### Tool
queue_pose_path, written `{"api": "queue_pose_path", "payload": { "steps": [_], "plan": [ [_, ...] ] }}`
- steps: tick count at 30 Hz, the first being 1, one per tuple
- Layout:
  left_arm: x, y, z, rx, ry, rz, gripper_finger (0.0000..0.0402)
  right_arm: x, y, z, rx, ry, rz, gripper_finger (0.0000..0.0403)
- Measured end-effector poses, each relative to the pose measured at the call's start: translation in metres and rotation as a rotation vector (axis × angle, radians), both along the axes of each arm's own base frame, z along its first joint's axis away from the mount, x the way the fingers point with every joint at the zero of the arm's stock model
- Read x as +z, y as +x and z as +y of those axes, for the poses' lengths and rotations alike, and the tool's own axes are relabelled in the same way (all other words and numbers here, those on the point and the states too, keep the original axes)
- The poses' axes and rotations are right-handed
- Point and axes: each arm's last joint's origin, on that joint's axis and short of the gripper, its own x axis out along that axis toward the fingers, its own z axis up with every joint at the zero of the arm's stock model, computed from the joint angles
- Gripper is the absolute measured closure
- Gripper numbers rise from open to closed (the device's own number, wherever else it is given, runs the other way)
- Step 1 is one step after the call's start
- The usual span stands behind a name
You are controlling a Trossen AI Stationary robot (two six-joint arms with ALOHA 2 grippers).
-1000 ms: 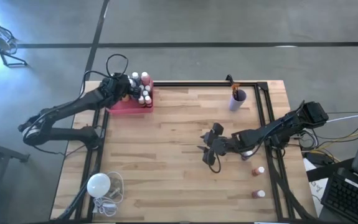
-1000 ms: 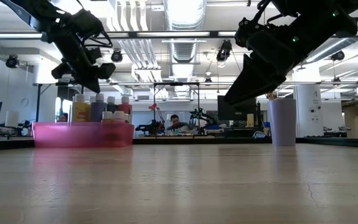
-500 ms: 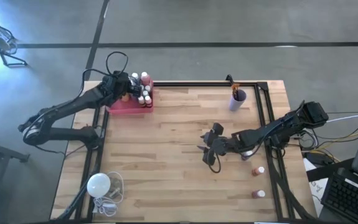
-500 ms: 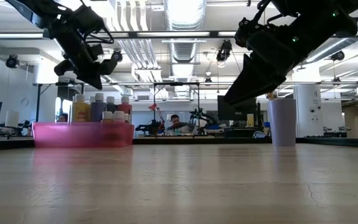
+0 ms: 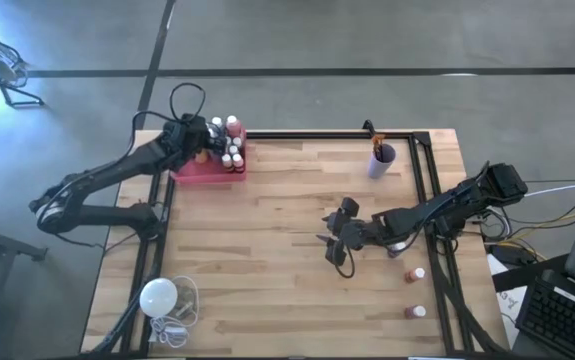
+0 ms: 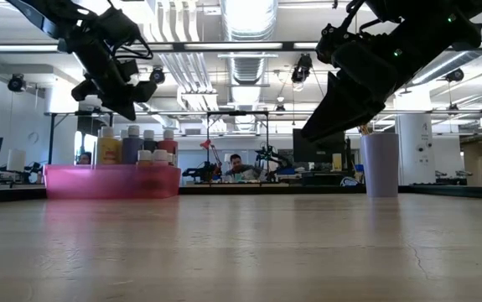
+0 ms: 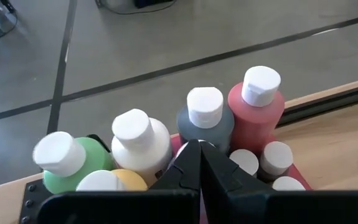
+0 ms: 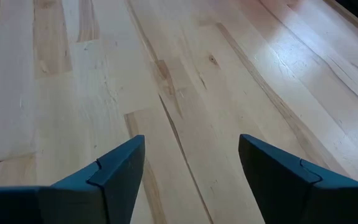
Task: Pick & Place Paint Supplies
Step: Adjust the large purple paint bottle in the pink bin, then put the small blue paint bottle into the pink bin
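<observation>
Several paint bottles (image 7: 253, 115) upright, caps up, in pink tray (image 5: 207, 169)

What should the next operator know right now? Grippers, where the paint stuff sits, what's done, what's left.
Left gripper: shut, empty, above the bottles in the pink tray at the table's far left corner.
Right gripper: open, empty, over bare wood mid-table, right of centre.
Done: a cluster of white-capped paint bottles stands in the tray; brushes stand in the lavender cup at the far right.
Left: three small bottles near the right edge, the farthest back partly under the right arm.
</observation>
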Motion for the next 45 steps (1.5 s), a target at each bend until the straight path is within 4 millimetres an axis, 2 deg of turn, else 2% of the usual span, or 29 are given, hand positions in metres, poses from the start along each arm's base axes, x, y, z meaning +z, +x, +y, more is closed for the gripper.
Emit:
{"api": "queue_pose_path", "payload": {
  "steps": [10, 21, 29, 35, 39, 45],
  "plan": [
    [-0.017, -0.002, 0.0, -0.011, 0.003, 0.004, 0.0401, 0.0, 0.0, 0.0, 0.0, 0.0, 0.0, 0.0175],
    [-0.014, -0.001, 0.001, -0.035, 0.0, -0.006, 0.0401, 0.0, 0.0, 0.0, 0.0, 0.0, 0.0, 0.0195],
    [0.001, 0.002, 0.003, -0.056, 0.034, -0.008, 0.0401, 0.0, 0.0, 0.0, -0.001, 0.0, 0.0, 0.0196],
    [0.024, 0.003, 0.004, -0.068, 0.051, -0.025, 0.0401, 0.0, 0.0, 0.0, 0.0, -0.001, 0.0, 0.0186],
    [0.036, 0.006, 0.001, -0.144, 0.02, -0.061, 0.0397, 0.0, 0.0, 0.0, 0.007, -0.009, 0.003, 0.0181],
    [0.043, 0.016, -0.006, -0.303, -0.014, -0.157, 0.039, 0.0, 0.0, 0.0, 0.016, -0.019, 0.007, 0.0182]
  ]
}}
